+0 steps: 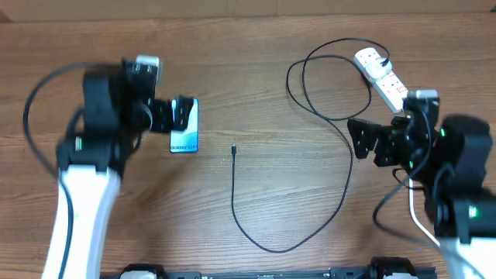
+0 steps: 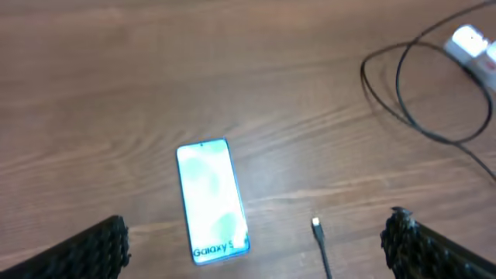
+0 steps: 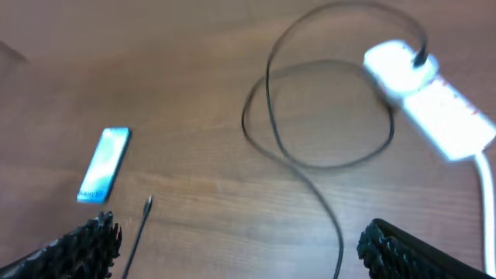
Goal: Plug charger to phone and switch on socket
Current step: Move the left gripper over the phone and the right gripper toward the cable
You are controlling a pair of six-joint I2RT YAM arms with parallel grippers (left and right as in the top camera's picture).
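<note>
The phone (image 1: 186, 128) lies flat on the wooden table with its light blue screen up, showing "Galaxy" text; it also shows in the left wrist view (image 2: 211, 198). My left gripper (image 1: 169, 116) is open and empty, hovering high above and left of the phone, fingers wide apart (image 2: 252, 252). The charger's connector tip (image 1: 233, 147) (image 2: 316, 225) lies loose to the right of the phone. Its black cable (image 1: 341, 139) loops to a plug in the white socket (image 1: 381, 76). My right gripper (image 1: 370, 141) is open and empty, just below the socket (image 3: 240, 252).
The socket's thick white cord (image 1: 418, 221) runs down past the right arm and shows in the right wrist view (image 3: 487, 201). The black cable forms a large loop (image 3: 310, 159) left of the socket (image 3: 430, 105). The phone (image 3: 105, 164) is far left there.
</note>
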